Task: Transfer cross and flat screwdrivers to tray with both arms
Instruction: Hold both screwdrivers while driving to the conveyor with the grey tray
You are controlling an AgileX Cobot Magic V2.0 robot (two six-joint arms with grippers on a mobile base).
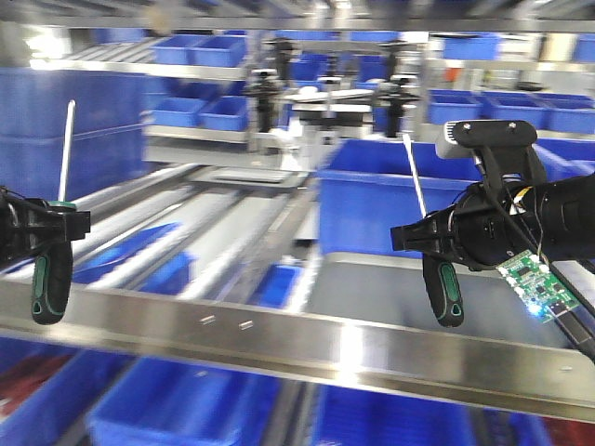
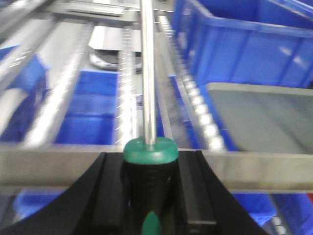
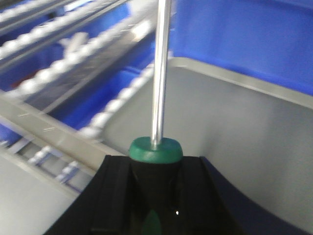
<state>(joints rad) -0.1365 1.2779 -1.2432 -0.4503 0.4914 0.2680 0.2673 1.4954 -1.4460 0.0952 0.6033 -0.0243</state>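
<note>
My right gripper (image 1: 435, 242) clamps a black-and-green, steel-shafted screwdriver (image 1: 447, 295) upright by the shallow grey metal tray (image 1: 372, 293); left gripper (image 1: 48, 228), clamping its twin screwdriver (image 1: 50, 288), hangs well left of it.

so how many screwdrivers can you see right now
2. The left screwdriver is held shaft-up in the left gripper at the front view's left edge; the right screwdriver is held in the right gripper near the grey tray. The blue crates could hide more.
</note>
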